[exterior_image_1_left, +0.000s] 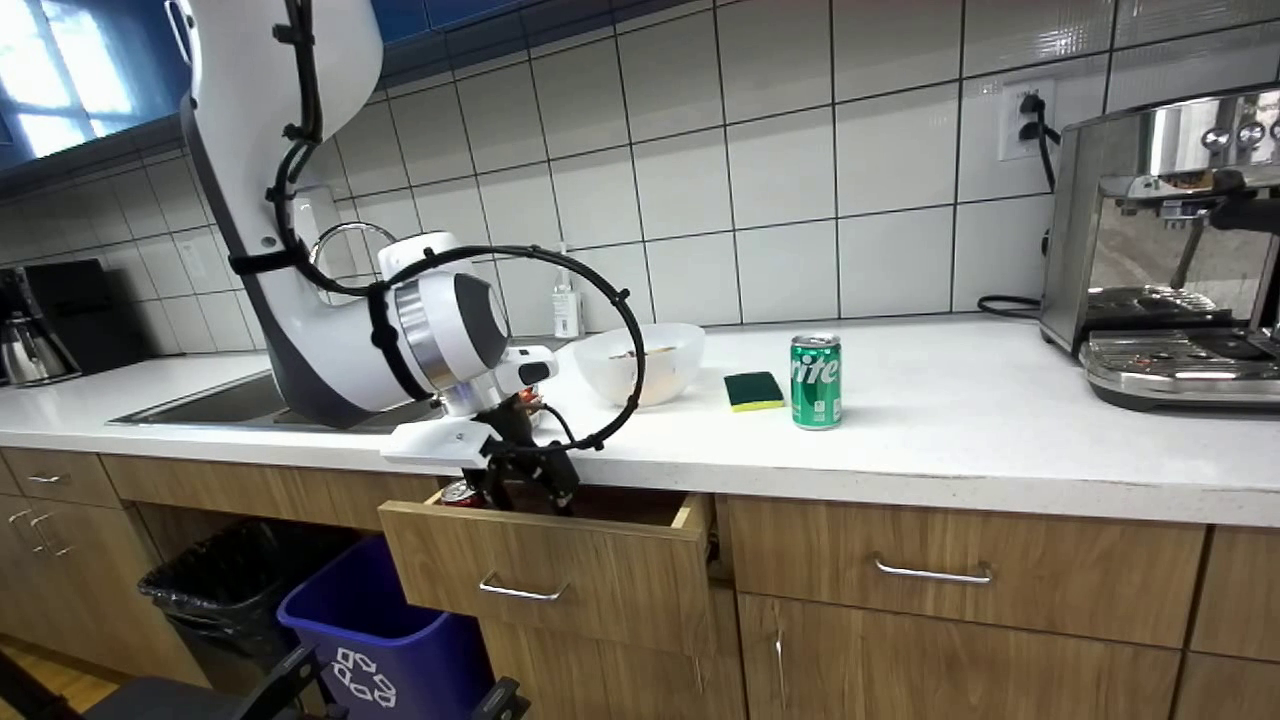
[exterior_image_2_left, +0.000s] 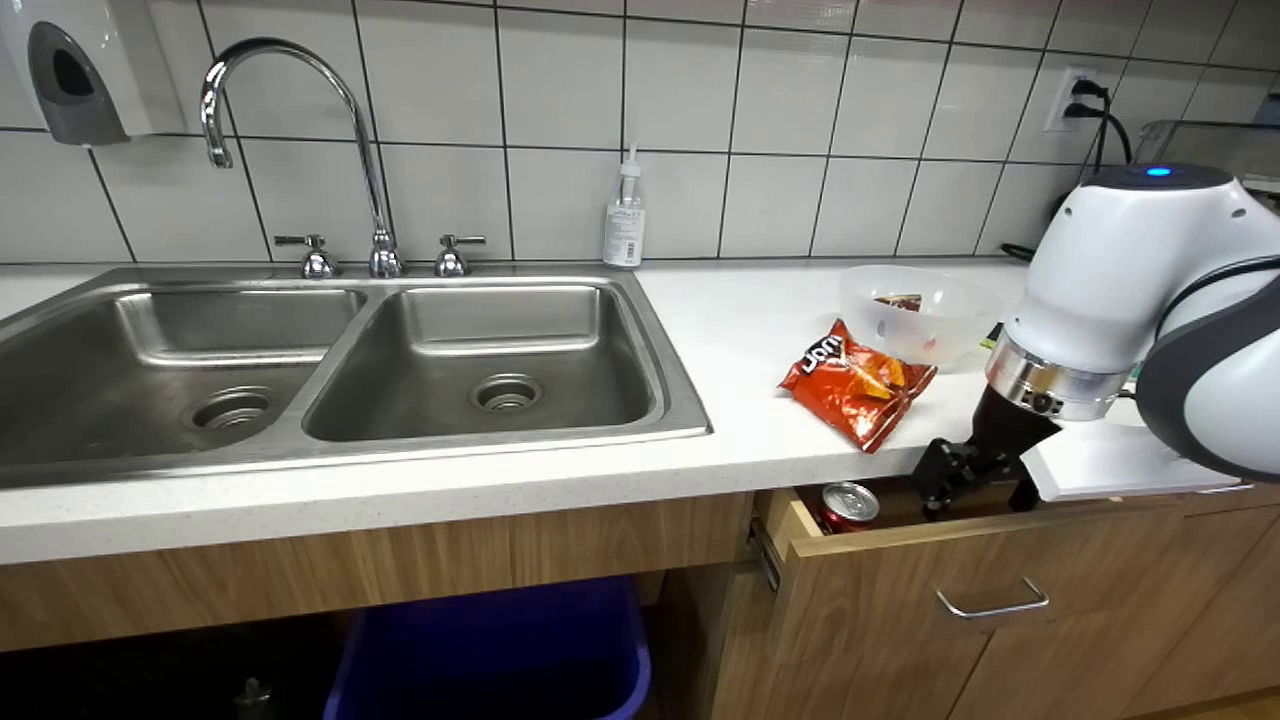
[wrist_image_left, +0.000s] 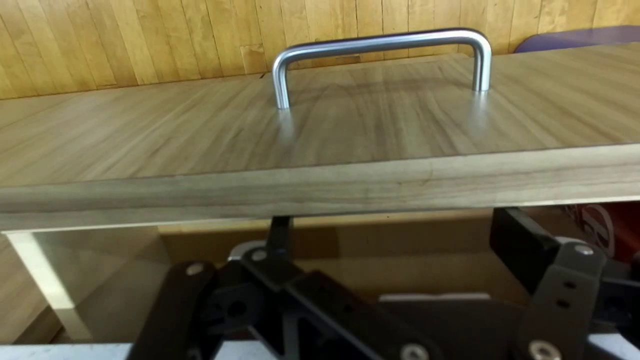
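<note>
A wood-fronted drawer (exterior_image_1_left: 560, 565) stands pulled open below the counter; its front also shows in an exterior view (exterior_image_2_left: 880, 600) and in the wrist view (wrist_image_left: 320, 140). My gripper (exterior_image_1_left: 527, 500) points down into the drawer, behind its front panel. It is open, with a wide gap between the fingers in the wrist view (wrist_image_left: 392, 225) and nothing between them. The fingertips' ends are hidden behind the panel's top edge. A red can (exterior_image_2_left: 849, 503) stands in the drawer beside the gripper, partly visible in the wrist view (wrist_image_left: 612, 227). The drawer's metal handle (wrist_image_left: 382, 45) is outside, beyond the panel.
On the white counter (exterior_image_1_left: 950, 430) are a green Sprite can (exterior_image_1_left: 816, 382), a sponge (exterior_image_1_left: 753, 391), a translucent bowl (exterior_image_1_left: 665, 365) and a red chip bag (exterior_image_2_left: 858, 390). A coffee machine (exterior_image_1_left: 1180, 250) and a sink (exterior_image_2_left: 500, 380) flank them. A blue bin (exterior_image_1_left: 400, 640) stands below.
</note>
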